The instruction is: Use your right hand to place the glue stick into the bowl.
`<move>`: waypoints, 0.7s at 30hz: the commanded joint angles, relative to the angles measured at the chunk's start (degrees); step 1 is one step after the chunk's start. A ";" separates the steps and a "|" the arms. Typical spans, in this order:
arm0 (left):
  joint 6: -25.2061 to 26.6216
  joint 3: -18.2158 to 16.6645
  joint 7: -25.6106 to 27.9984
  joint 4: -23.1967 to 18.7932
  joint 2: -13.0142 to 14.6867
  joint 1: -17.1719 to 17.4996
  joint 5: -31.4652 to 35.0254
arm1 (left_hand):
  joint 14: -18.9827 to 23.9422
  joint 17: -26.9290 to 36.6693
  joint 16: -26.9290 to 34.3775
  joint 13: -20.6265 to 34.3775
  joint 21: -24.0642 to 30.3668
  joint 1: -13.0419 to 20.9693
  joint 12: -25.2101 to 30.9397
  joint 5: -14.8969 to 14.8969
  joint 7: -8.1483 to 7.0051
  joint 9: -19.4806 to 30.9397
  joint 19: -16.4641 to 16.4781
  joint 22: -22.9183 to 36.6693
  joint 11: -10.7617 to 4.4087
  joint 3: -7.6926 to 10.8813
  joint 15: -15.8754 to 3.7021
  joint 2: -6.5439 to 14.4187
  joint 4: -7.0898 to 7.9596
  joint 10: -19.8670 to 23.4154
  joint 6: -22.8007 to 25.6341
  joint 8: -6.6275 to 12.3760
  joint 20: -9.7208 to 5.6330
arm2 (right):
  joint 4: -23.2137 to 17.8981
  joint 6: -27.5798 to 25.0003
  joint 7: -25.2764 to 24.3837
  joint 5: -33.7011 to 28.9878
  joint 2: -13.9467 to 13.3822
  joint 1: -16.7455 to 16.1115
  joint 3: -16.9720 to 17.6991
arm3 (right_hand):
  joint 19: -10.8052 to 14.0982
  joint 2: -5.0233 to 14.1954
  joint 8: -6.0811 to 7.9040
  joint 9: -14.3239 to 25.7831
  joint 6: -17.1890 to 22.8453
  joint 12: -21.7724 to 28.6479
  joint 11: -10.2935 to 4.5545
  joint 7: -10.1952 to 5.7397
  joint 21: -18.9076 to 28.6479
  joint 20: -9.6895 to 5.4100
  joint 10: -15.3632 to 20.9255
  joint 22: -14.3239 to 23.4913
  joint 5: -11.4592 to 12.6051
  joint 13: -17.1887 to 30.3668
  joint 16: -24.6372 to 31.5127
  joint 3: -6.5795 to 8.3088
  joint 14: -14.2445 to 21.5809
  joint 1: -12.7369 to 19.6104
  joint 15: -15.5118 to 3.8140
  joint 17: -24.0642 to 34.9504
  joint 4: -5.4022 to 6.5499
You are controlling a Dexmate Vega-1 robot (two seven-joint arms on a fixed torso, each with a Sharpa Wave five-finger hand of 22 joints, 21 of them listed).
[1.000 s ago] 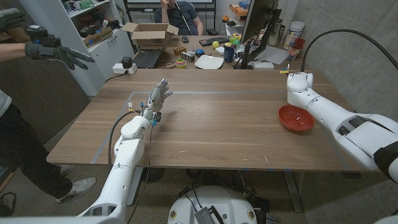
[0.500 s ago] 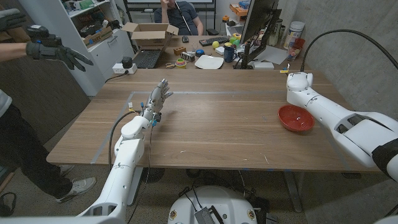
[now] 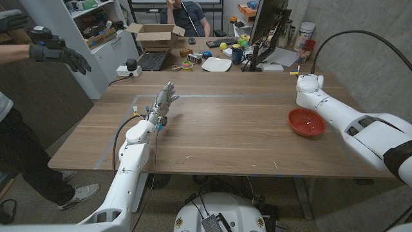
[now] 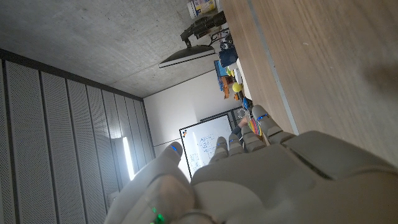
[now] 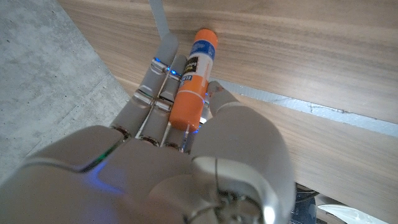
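Note:
In the right wrist view an orange glue stick (image 5: 194, 81) with a white label lies along the fingers (image 5: 152, 93) of my right hand (image 5: 186, 143), and the thumb presses it from the side, over the wooden table. In the head view my right arm's wrist (image 3: 309, 86) hangs over the table's far right, just behind the red bowl (image 3: 306, 122), and hides the hand itself. The bowl looks empty. My left hand (image 3: 163, 103) is over the table's left half, fingers spread and holding nothing.
A person with black gloves (image 3: 56, 51) stands at the left edge. Another person sits behind the table. The far table carries a cardboard box (image 3: 154, 35), a laptop (image 3: 152, 61), a white plate (image 3: 216, 64) and a monitor (image 3: 267, 26). Grey tape lines (image 3: 212, 96) cross the wood.
The person's gloved hand at upper left has drawn back slightly. My right forearm has edged a little to the left. The left arm has not moved.

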 commanded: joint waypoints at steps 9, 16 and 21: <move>0.04 0.00 -0.29 1.20 -0.14 -0.76 0.51 | -0.62 0.25 -0.24 0.27 -0.54 -0.62 0.17 0.11 0.20 0.17 0.16 0.30 0.16 -0.40 0.16 0.71 -0.12 -0.70 -0.23 -0.24 -0.11 | 0.38 2.54 -4.76 3.62 -0.24 -0.07 0.60 | 0.90 -0.08 4.09 2.00 10.53 3.23 1.56 3.77 3.16 -7.60 7.25 0.36 0.90 2.15 1.59 -1.97 6.44 4.61 -7.24 1.78 0.39; 0.11 -0.02 -0.20 0.85 -0.22 -0.36 0.64 | -0.75 0.24 -0.29 0.27 -0.68 -0.64 0.14 0.11 0.37 0.17 0.16 0.30 0.29 -0.51 0.16 0.51 -0.18 -0.85 -0.30 -0.26 -0.07 | -1.72 2.92 -6.07 4.07 -0.92 -0.97 1.23 | 2.05 -0.08 4.42 2.82 10.67 4.12 1.52 3.53 4.79 -7.56 8.81 0.62 1.07 2.90 2.03 -1.81 8.46 8.65 -7.50 2.19 -0.72; 0.22 -0.03 -0.33 0.57 -0.27 -0.11 0.51 | -0.79 0.24 -0.31 0.27 -0.74 -0.65 0.16 0.12 0.47 0.17 0.16 0.30 0.27 -0.56 0.20 0.43 -0.20 -0.84 -0.33 -0.26 -0.09 | -5.84 2.31 -6.01 3.42 -2.03 -2.34 1.93 | 2.32 -0.04 4.71 3.14 11.25 4.33 1.57 3.52 5.40 -7.57 8.98 0.69 1.00 3.20 1.88 -1.92 8.96 9.89 -7.52 1.98 -0.75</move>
